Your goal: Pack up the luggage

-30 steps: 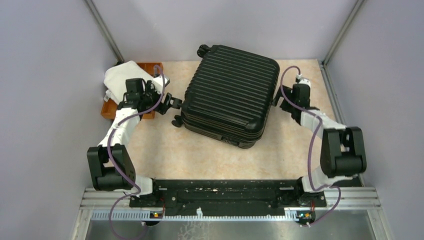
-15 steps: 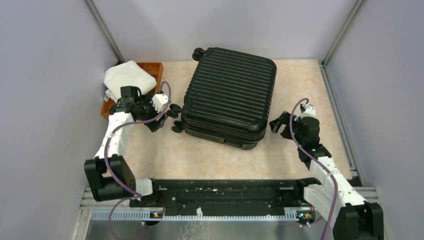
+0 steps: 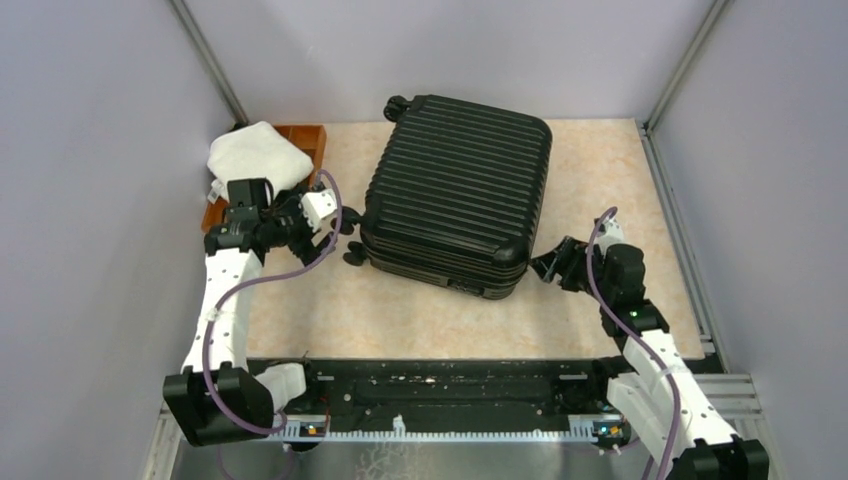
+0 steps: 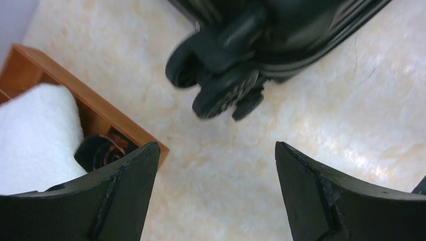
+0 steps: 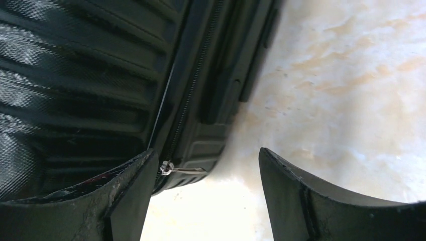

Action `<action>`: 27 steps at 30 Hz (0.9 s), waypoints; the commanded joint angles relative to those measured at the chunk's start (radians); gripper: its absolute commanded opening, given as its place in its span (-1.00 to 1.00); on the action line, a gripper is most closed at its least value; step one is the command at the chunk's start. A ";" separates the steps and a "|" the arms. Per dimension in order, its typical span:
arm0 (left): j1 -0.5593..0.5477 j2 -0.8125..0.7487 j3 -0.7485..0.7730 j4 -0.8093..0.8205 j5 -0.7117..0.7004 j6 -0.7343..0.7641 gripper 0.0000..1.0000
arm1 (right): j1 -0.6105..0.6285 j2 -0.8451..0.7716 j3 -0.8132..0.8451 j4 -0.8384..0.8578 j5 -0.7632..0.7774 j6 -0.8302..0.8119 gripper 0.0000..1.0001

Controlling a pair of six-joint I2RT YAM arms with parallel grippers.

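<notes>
The luggage [image 3: 455,185], a black ribbed hard-shell suitcase, lies flat and closed in the middle of the table. My left gripper [image 3: 335,232] hovers open just left of its near-left caster wheels [image 4: 221,88], with only bare table between the fingers. My right gripper [image 3: 553,262] is open at the near-right corner of the luggage [image 5: 100,75]. In the right wrist view a small metal zipper pull [image 5: 183,169] sticks out from the zipper seam, just inside the left finger [image 5: 135,196] and untouched by either finger.
A brown wooden tray [image 3: 305,135] stands at the far left, holding a folded white cloth [image 3: 255,155] and a dark coiled item [image 4: 103,150]. Purple walls and metal rails close in the table on three sides. The arm bases sit on the black rail [image 3: 450,385] at the near edge.
My right arm swung back from the luggage's far right side to its near-right corner, and its jaws narrowed a little. The left gripper drew back slightly and opened wider. The luggage turned slightly.
</notes>
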 commanded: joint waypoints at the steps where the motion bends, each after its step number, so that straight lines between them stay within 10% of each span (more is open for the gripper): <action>1: -0.040 -0.016 0.046 0.138 0.171 -0.113 0.86 | 0.009 0.054 0.031 0.164 -0.194 0.028 0.50; 18: -0.229 0.109 0.115 0.271 -0.047 -0.031 0.91 | 0.009 0.349 0.139 0.394 -0.211 0.067 0.50; 27: -0.234 0.140 0.180 0.046 -0.141 0.185 0.85 | 0.009 0.096 -0.018 0.301 -0.205 -0.086 0.51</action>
